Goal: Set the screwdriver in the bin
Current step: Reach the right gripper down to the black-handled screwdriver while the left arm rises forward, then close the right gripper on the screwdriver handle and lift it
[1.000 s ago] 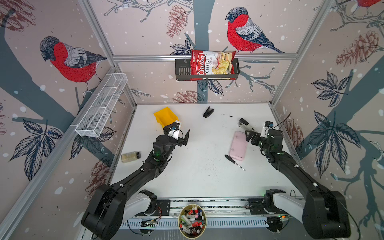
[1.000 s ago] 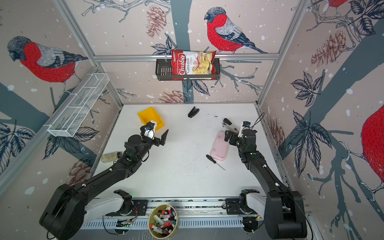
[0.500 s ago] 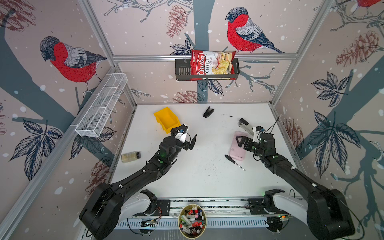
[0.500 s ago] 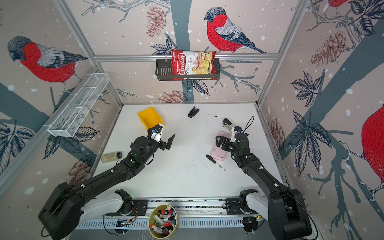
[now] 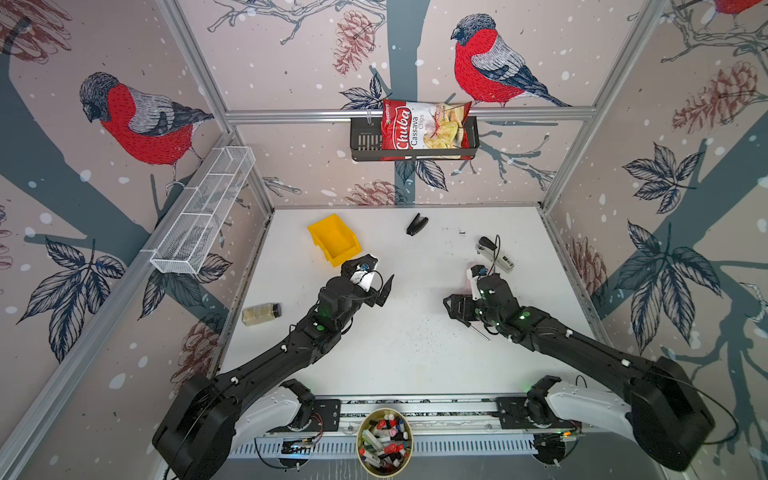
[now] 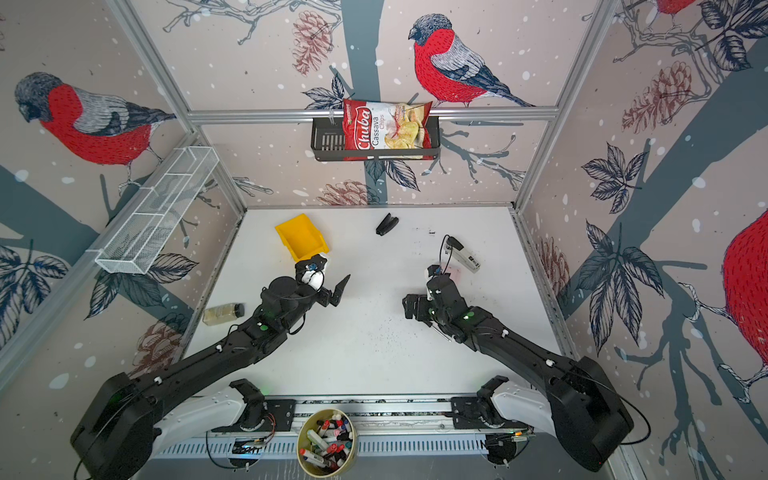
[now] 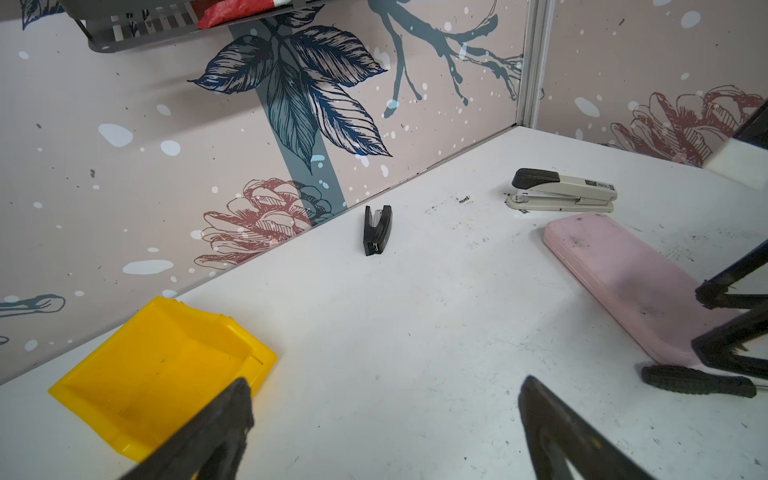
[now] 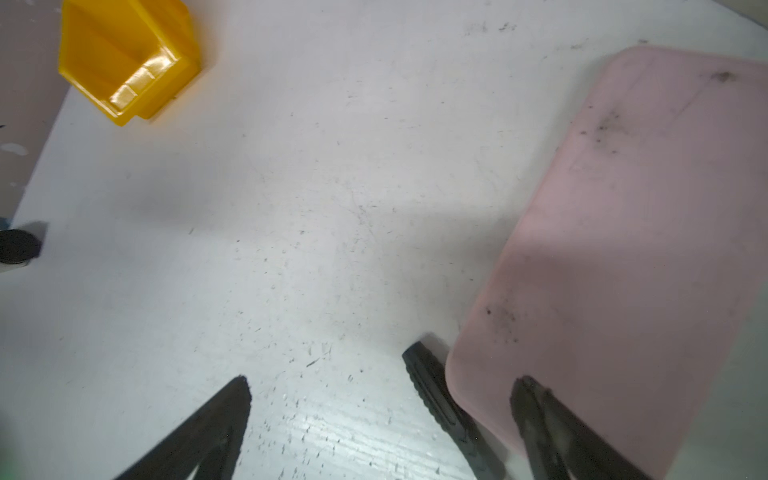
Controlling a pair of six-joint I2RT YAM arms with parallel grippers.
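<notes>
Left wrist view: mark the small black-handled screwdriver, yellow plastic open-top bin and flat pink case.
small black-handled screwdriver [image 7: 698, 380]: left wrist view, ribbed handle.
yellow plastic open-top bin [image 7: 166, 365]: left wrist view, bare inner floor.
flat pink case [image 7: 636, 282]: left wrist view, lid middle.

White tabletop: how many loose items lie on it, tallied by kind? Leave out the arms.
Staplers: 2 (black, grey)
Yellow bin: 1
Pink case: 1
Screwdriver: 1
Jar: 1
Total: 6
</notes>
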